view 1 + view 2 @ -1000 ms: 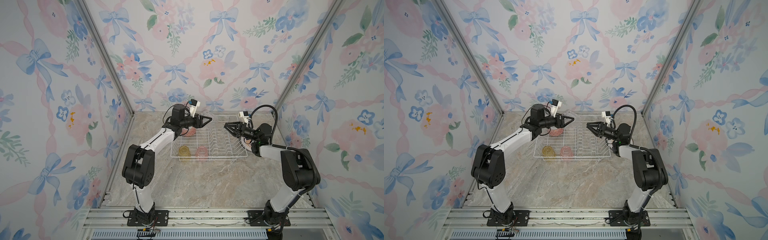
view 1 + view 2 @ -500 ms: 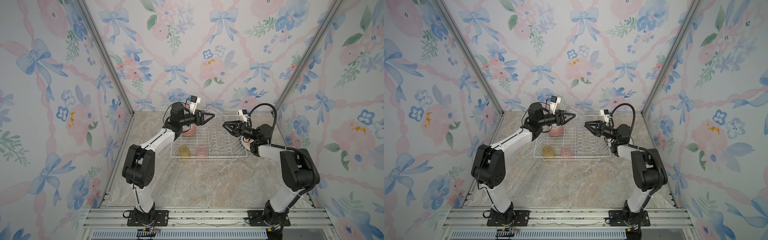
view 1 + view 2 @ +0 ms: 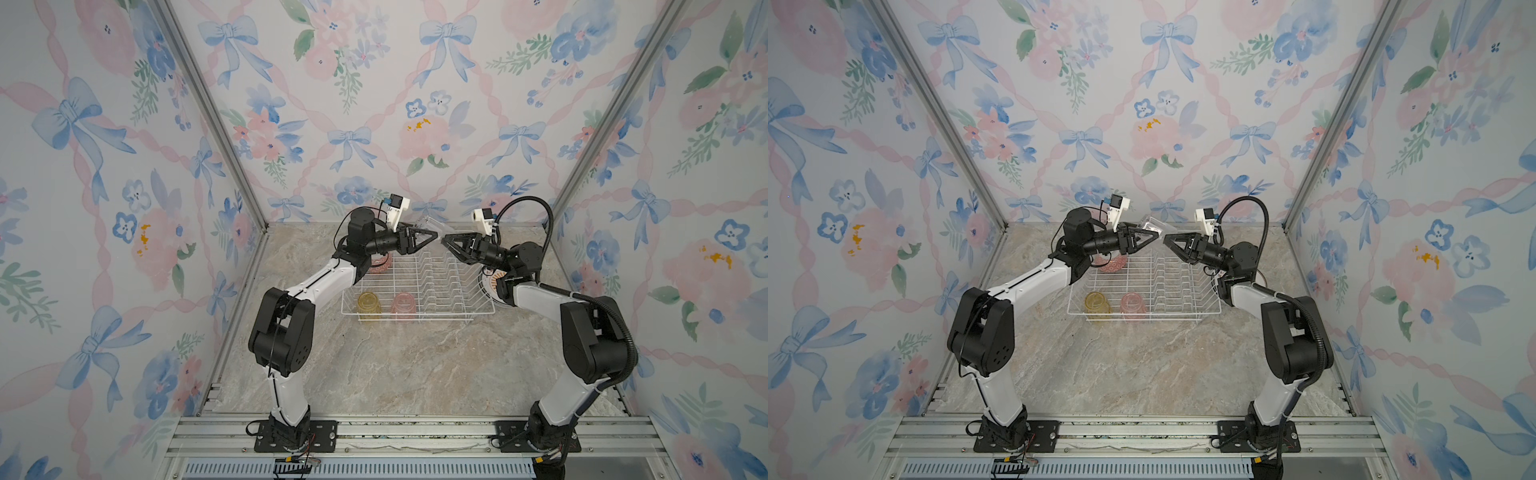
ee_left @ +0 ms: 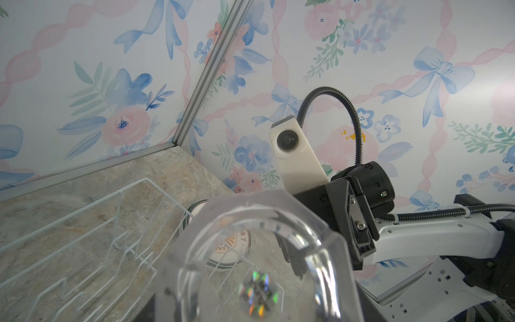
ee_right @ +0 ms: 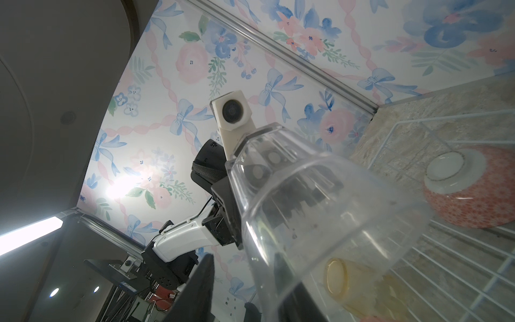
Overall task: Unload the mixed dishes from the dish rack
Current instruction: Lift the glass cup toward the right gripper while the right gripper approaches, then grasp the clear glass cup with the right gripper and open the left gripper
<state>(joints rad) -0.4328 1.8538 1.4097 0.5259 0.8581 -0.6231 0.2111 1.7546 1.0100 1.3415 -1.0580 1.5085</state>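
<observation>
- Gap between the arms is closing. A second back the two claws were already hanging close together over the dish rack [image 3: 449,311]; now their tips are almost meeting above the middle of its far edge.
- Left gripper [image 3: 430,241] is holding the clear tumbler [image 3: 434,226] in mid-air, clear of the wires and tilted, with its free end pointing at the other arm. The right wrist view shows the left fingers clamped round its far half.
- Right gripper [image 3: 452,243] is coming in on that free end. Its jaws are standing part-way apart with the tumbler lying between them. I cannot tell whether they are pressing on it yet.
- Reading: this looks like a hand-over in progress, left to right, probably so the tumbler lands on the right side of the table [image 3: 395,365].
- Plates [image 3: 488,286] are already lying stacked on the table, just outside the rack's right edge and under the right arm. The plate slots are standing empty.
- Still waiting in the rack are the yellow tumbler [image 3: 368,305] and pink tumbler [image 3: 402,306] along the left half of its near edge, and the bowl [image 5: 468,192], upside down at its far-left corner.
- Risk: smooth clear plastic. If the left gripper lets go before the right is truly gripping, the tumbler will be dropping onto the wires.
</observation>
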